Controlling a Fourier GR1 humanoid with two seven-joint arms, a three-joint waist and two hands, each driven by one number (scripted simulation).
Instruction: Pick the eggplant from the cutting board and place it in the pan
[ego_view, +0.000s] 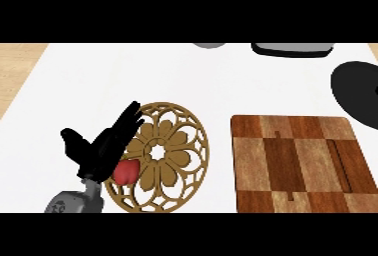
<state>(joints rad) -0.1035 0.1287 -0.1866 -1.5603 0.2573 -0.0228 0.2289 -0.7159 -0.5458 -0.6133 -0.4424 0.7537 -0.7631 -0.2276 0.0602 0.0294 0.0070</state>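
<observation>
My left hand (100, 145) sits at the lower left of the frame, its grey forearm coming up from the bottom edge, the black fingers straight and spread wide, pointing toward the upper right, with the thumb out to the left. It holds nothing. The fingertips lie over the left rim of a round, golden-brown trivet (164, 157) with a cut-out flower pattern, which rests on the white table (148, 75). Just below my palm, against the trivet's lower left edge, a small red thing (125, 171) shows; I cannot tell what it is, and part of it is hidden by my hand. To the right of the trivet, apart from it, lies the wooden cutting board (295, 165), patched in light and dark brown squares, its top bare in what I can see. The eggplant shows nowhere in this view. At the right edge, above the board, a dark round shape that looks like the pan (358, 92) is cut off by the frame. Along the top edge are two grey objects, only partly visible. My right hand does not appear.
</observation>
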